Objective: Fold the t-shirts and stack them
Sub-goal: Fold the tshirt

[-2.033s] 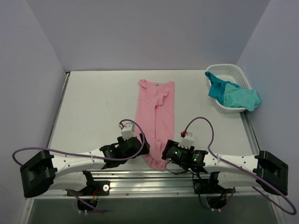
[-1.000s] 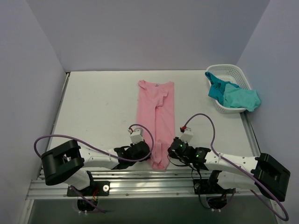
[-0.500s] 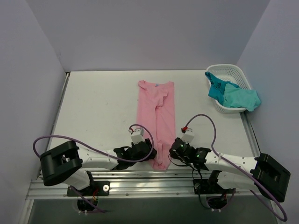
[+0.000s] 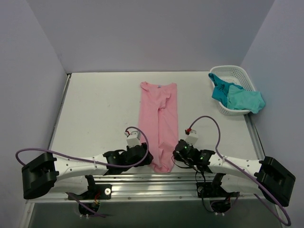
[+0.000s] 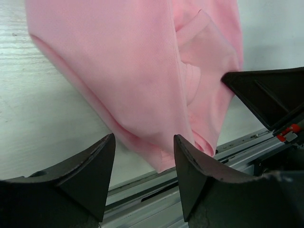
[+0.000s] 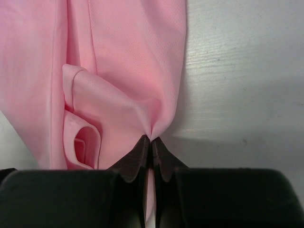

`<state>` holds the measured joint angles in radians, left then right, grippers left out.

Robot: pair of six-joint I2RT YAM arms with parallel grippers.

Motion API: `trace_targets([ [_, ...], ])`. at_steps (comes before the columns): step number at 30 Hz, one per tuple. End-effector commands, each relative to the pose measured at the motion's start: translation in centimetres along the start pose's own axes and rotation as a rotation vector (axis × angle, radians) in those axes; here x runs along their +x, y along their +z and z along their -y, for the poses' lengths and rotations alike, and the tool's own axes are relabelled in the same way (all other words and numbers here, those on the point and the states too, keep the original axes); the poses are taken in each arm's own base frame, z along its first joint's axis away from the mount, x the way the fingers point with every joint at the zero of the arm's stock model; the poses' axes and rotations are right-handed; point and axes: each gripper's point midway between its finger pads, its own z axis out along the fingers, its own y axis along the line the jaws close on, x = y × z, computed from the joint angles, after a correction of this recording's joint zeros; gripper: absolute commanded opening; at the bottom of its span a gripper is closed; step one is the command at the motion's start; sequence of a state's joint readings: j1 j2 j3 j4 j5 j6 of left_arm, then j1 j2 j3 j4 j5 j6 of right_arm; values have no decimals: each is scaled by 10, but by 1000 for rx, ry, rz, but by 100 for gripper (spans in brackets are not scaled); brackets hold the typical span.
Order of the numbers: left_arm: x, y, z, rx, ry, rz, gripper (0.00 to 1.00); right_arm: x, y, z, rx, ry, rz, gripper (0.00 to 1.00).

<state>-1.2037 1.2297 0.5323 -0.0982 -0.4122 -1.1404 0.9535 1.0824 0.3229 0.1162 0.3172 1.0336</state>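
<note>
A light pink t-shirt [image 4: 159, 118] lies folded into a long narrow strip down the middle of the table, its near end by the front rail. My left gripper [image 4: 143, 155] stands open just left of that near end. In the left wrist view the pink t-shirt [image 5: 142, 71] lies beyond the gap of that gripper [image 5: 143, 164], and the fingers hold nothing. My right gripper [image 4: 175, 152] is shut on the strip's right edge; the pinched pink fabric [image 6: 142, 95] puckers at its tips [image 6: 151, 141]. Teal and turquoise t-shirts [image 4: 237, 97] spill over a white basket.
The white lattice basket [image 4: 232, 69] stands at the back right, by the right wall. The metal front rail [image 4: 152, 180] runs just under the shirt's near end. Purple cables loop from both arms. Walls enclose the table on the left, back and right.
My left gripper has opened, let go of the pink shirt's near left edge and drawn back a little to the left. The right gripper has shut on the right edge.
</note>
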Motion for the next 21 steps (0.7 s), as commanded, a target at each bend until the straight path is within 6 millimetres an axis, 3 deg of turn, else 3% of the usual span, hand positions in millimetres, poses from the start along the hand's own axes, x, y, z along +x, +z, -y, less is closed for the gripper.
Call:
trace_targets([
  [1, -6, -10, -5, -31, 23, 10, 61, -5, -1, 5, 12, -3, 18, 0],
  [16, 21, 21, -4, -43, 15, -54, 61, -4, 1, 6, 20, -5, 12, 0],
  [21, 30, 35, 2, -31, 9, -71, 57, -5, 2, 7, 23, -8, 11, 0],
])
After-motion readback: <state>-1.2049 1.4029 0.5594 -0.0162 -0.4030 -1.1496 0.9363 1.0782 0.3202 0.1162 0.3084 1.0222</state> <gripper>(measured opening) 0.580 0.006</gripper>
